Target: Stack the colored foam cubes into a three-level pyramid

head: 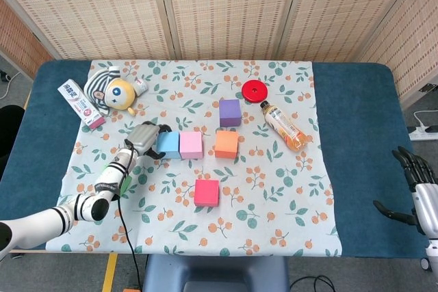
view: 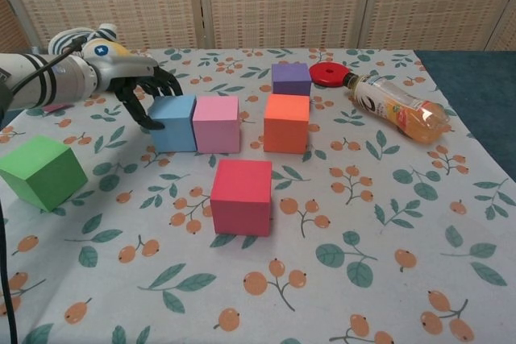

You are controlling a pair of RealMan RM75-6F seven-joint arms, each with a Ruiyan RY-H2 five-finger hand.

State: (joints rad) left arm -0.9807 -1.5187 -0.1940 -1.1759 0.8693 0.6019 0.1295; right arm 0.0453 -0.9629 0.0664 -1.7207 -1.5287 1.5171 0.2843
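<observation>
Chest view shows your green cube (view: 42,172) lying tilted at far left, apart from the rest. Your left hand (view: 143,90) has its fingers curled against the blue cube (view: 174,122), which touches the pink cube (view: 216,123). The orange cube (view: 286,122) stands just beside them, the red cube (view: 241,196) nearer, the purple cube (view: 291,78) behind. An orange drink bottle (view: 397,107) lies capped on its side. Your right hand (head: 413,186) hangs spread and empty off the worktop (head: 359,135).

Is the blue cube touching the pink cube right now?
Touching. In the chest view the blue cube sits flush against the pink cube with no cloth visible between them; the head view shows the same shared edge.
</observation>
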